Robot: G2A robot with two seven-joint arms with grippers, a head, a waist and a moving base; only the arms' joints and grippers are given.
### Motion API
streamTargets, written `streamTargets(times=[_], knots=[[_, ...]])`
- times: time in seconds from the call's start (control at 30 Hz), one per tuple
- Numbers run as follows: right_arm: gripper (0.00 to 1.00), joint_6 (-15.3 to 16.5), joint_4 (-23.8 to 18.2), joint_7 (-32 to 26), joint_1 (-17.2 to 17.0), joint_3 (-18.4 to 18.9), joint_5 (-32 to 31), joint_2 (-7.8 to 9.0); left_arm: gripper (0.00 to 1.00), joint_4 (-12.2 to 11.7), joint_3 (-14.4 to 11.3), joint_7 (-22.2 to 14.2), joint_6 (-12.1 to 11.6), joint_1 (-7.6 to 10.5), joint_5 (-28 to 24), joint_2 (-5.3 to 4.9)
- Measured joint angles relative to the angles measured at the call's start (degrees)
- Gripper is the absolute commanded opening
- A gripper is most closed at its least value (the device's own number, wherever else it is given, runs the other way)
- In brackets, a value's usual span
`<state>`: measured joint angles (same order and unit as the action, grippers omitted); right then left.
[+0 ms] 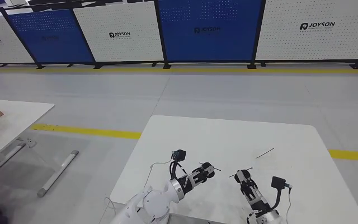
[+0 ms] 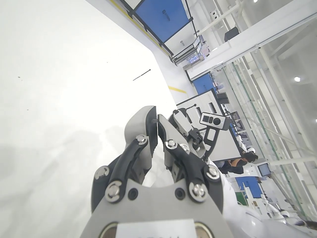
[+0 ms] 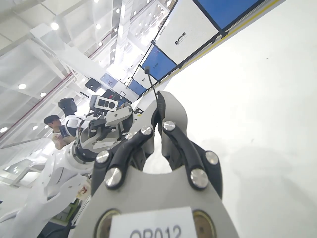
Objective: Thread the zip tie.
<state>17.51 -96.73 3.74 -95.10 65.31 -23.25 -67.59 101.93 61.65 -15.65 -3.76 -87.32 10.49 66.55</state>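
Right gripper [image 3: 158, 100], a grey metal claw with black ribbed pads, is pressed together on a thin black plastic zip tie [image 3: 151, 82]. The tie's small square head stands free above the fingertips, in the upper middle of the right wrist frame. In the top view this gripper sits low, just right of centre.

The left gripper [image 2: 156, 118], a matching grey claw, also has its fingers pressed together. In the top view a thin black strip [image 1: 215, 167] juts from its tips at lower centre. I judge the strip to be pinched there, though I cannot tell exactly what it is. The two grippers are near each other but apart.

A second black zip tie [image 1: 265, 152] lies loose on the white rectangular table [image 1: 224, 131], right of centre and well apart from both arms.

Several things could go wrong from here:
- **Swivel or bend:** the held tie is slim and looks bendy, so its free length may turn or flex in the pads when pushed, swinging the head off line.
- **Missed opening:** the opening in the head is very small, so a slight misalignment would probably send the incoming tip past it.
- **Dropped tie:** if either pinch eases, the piece would fall to the tabletop.
- **Knocked fingers:** with the claws this close, the fingers could strike each other and spoil both holds.

No bin, tray or box is among the task's things. The spare tie lies straight on the tabletop.
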Motion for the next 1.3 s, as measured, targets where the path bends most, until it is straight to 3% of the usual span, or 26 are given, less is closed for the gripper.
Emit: streamTargets(times=[0.77,1.07,1.3], knots=[[0.0,0.0,0.0,0.0,0.0,0.0,0.0,0.0,0.0,0.0,0.0,0.0,0.0,0.0,0.0,0.0],[0.0,-2.5,-3.4,2.0,-0.8,-0.7,-0.2,-0.56,0.0,0.0,0.0,0.0,0.0,0.0,0.0,0.0],[0.0,-6.2,-3.0,-0.3,1.7,-2.3,-1.3,-1.1,0.0,0.0,0.0,0.0,0.0,0.0,0.0,0.0]])
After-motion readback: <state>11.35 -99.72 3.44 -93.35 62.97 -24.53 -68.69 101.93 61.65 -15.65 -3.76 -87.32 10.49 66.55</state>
